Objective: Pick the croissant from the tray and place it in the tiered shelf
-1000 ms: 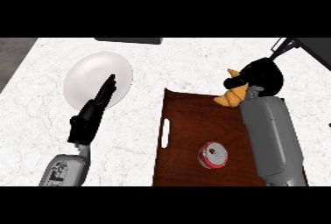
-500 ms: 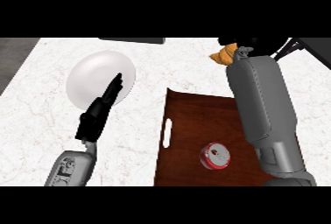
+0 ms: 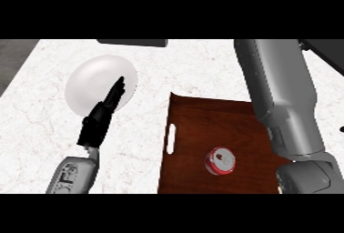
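The right arm stretches far out now, its long grey forearm (image 3: 279,95) running up past the top edge of the view, and the right hand has gone out of sight with it. A moment ago that hand was up at the far right with the croissant curled in its fingers; half a second back it was already higher, pastry just showing at the top edge. Now neither hand nor croissant shows at all, so I cannot say whether the fingers are clenched on it or have let go. My guess is that the carry toward the tiered shelf is under way and the croissant rides along up there, beyond what I can see. The shelf itself I cannot make out for certain; there is only a dark corner (image 3: 326,52) at the upper right.

The dark brown wooden tray (image 3: 201,136) with its slot handle lies on the white marbled bench (image 3: 40,123), no croissant on it. What stays on the tray is a small round red-rimmed can (image 3: 221,160), close beside the right forearm, so the arm's way back passes near it.

On the left, the black left hand (image 3: 101,118) rests with fingers straight, holding nothing, its tips over the edge of a round white plate (image 3: 94,79). It stays well clear of the tray. A flat dark grey thing (image 3: 132,42) sits at the bench's far edge.
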Robot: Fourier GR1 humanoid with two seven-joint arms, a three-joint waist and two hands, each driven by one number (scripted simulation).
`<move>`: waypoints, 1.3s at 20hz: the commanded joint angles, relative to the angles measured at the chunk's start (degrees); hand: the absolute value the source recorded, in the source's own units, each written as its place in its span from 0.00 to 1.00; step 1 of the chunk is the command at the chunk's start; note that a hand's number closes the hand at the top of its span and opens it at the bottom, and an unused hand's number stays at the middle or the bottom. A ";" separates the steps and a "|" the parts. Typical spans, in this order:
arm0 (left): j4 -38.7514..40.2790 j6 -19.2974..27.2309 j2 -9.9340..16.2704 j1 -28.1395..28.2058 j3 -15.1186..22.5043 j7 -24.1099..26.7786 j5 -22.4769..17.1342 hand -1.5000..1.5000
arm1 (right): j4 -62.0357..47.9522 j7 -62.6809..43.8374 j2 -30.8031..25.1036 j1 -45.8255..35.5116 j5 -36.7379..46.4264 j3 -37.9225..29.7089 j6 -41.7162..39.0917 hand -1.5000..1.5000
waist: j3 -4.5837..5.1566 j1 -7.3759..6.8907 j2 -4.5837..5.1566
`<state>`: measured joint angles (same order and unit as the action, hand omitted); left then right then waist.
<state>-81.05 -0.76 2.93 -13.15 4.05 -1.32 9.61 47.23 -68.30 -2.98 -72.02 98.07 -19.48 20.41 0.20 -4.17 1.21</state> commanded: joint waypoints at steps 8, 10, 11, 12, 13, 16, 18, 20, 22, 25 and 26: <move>-2.72 -0.94 1.48 -1.15 -1.47 -2.85 -1.14 0.50 | -8.48 -14.65 -6.00 -8.80 14.91 -4.68 -1.04 1.00 | -0.12 0.88 -0.24; -1.58 -1.76 2.37 -0.61 -2.54 -1.54 -2.00 0.50 | -8.83 -14.69 -7.02 -11.46 15.70 -6.22 -1.91 1.00 | -0.09 0.75 -0.15; 0.89 -1.08 1.53 0.08 -2.40 0.38 -1.62 0.50 | -8.32 -13.36 -8.37 -12.24 16.01 -6.71 -2.56 1.00 | -0.07 1.60 -0.22; -3.10 -0.12 -0.12 1.38 0.33 -2.09 -0.23 0.50 | -9.09 -13.59 -8.71 -13.26 16.54 -7.46 -3.72 1.00 | -0.13 0.96 -0.50; 0.34 0.77 -0.66 0.28 -0.51 0.67 -0.07 0.50 | -9.64 -13.82 -8.24 -12.62 17.49 -7.42 -1.83 1.00 | -0.09 1.58 -0.17; -1.55 -0.07 0.43 0.43 -0.62 -1.74 -0.23 0.50 | -10.92 -13.59 -10.11 -13.36 20.04 -8.50 -2.89 1.00 | -0.12 1.40 -0.32; -0.75 0.14 -0.07 0.01 -0.97 -0.99 -0.64 0.50 | -11.91 -12.86 -12.03 -14.56 21.52 -9.25 -2.35 1.00 | -0.09 1.09 -0.05; 0.44 -0.25 0.48 0.05 -1.67 0.01 -0.97 0.50 | -10.99 -11.24 -12.76 -12.08 21.42 -10.22 0.17 1.00 | -0.14 2.07 -0.28; -1.80 0.43 0.29 2.53 -0.10 -0.66 0.56 0.50 | -12.01 -9.83 -14.10 -14.63 22.22 -10.87 -3.54 1.00 | -0.15 1.83 -0.57; -2.22 -1.90 2.35 1.52 -2.54 -0.78 -2.04 0.50 | -13.69 -8.85 -15.23 -14.37 22.60 -12.19 -0.57 1.00 | -0.14 1.53 -0.30; -3.06 -0.60 1.26 2.78 -0.77 -1.06 -0.26 0.50 | -15.71 -8.34 -16.22 -14.22 23.67 -12.23 -0.95 1.00 | -0.15 1.16 -0.18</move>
<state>-83.32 -1.35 4.02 -11.42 2.65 -2.25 8.68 34.59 -67.49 -17.51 -85.35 120.13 -31.00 18.16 0.07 -2.73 0.87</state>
